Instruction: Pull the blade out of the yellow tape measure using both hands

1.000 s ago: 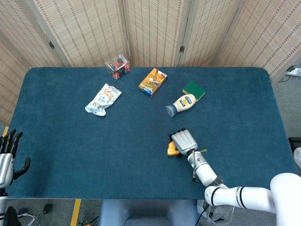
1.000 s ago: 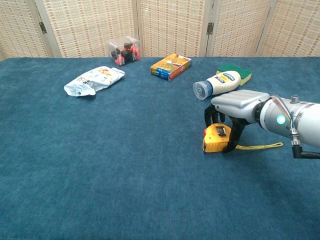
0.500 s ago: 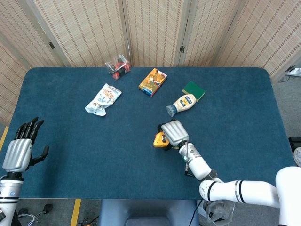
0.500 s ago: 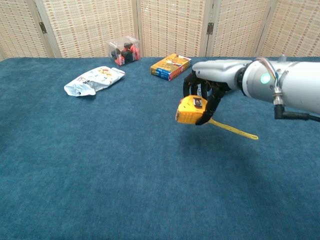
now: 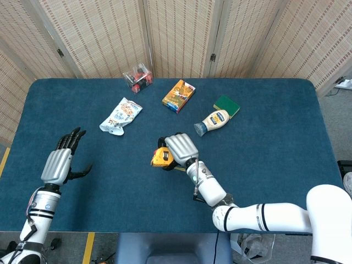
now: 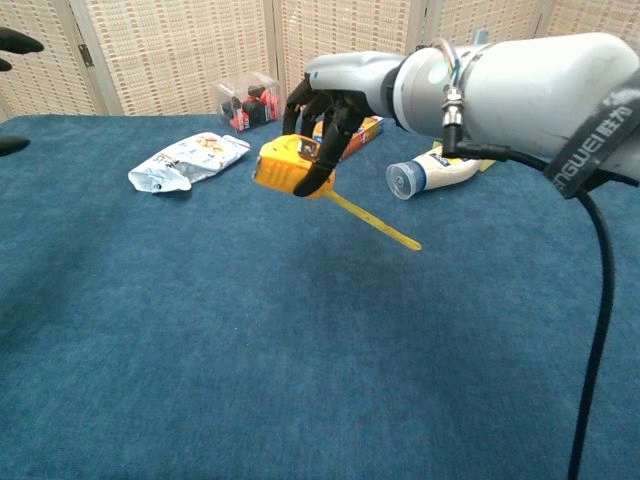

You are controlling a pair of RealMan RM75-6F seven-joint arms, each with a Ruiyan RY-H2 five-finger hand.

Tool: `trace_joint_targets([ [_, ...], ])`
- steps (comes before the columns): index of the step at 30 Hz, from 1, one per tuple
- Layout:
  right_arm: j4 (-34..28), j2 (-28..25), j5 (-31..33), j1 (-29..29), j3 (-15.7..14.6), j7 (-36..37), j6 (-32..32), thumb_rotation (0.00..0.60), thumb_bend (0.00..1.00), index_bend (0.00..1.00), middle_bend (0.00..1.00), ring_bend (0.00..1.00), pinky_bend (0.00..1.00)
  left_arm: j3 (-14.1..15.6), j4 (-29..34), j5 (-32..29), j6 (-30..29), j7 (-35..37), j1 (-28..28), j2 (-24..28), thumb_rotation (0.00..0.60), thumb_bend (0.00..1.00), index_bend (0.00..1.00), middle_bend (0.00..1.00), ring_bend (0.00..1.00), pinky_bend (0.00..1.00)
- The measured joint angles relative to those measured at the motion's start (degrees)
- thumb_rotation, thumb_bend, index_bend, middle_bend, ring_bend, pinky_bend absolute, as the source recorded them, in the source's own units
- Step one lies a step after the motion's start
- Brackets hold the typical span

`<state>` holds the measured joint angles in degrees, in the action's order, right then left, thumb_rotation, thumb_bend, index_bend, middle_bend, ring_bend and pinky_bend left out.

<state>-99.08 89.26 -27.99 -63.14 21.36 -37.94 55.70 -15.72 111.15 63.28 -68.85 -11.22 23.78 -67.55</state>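
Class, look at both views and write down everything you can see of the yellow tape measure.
The yellow tape measure is a small boxy case, plastic by its look, with a dark patch on its upper face. The right hand grips it from above, lifted off the blue table and tilted. A thin yellow strip hangs slanting from its lower edge, free at its end. The left hand is open and apart from it.

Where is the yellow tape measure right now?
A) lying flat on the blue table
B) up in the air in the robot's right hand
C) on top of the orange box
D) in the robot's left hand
B: the right hand grips the yellow tape measure above the table, its strap dangling free.
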Motion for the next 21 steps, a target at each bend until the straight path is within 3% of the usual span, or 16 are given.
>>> trace_joint_targets([
  [8, 2.69, 3.07, 2.57, -3.23, 1.23, 2.45, -0.01, 0.6, 0.15, 0.62, 0.52, 0.4, 0.25, -1.97, 2.79, -7.17, 2.44, 0.34, 4.39, -4.71, 0.6, 0.36, 0.0, 0.0, 0.0, 0.0],
  [21, 10.07, 7.01, 5.25, -7.2, 2.52, 5.19, -1.44, 0.6, 0.15, 0.62, 0.52, 0.41, 0.25, -3.09, 1.01, -13.19, 2.81, -1.55, 9.59, -10.65, 0.6, 0.35, 0.0, 0.0, 0.0, 0.0],
])
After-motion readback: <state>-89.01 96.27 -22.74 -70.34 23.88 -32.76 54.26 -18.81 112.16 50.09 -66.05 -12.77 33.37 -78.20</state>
